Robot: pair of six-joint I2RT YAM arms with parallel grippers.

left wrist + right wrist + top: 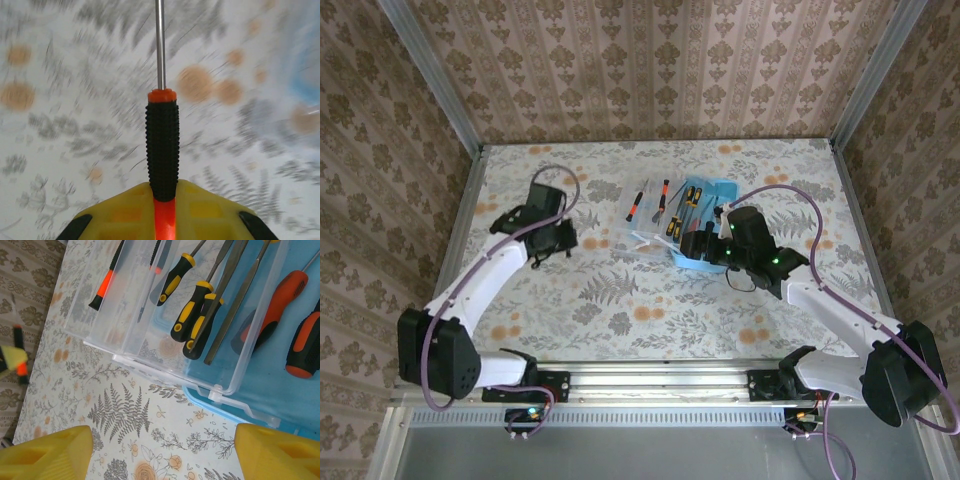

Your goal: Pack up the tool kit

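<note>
Left pincer point(165, 202) is clamped on an orange-and-black screwdriver point(162, 145), off to the left of the case point(260, 380). Right pincer point(162, 450) hangs with fingers apart, right at the case's near edge.

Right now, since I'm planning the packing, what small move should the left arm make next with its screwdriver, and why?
Probably swing the left gripper rightward toward the open case. It is shut on a screwdriver by the handle, well left of the case, where other tools already lie.

Black-jointed white arms point(492, 268), looping purple cables point(790, 193), small green lights point(772, 262), chunky yellow fingers point(46, 454)
</note>
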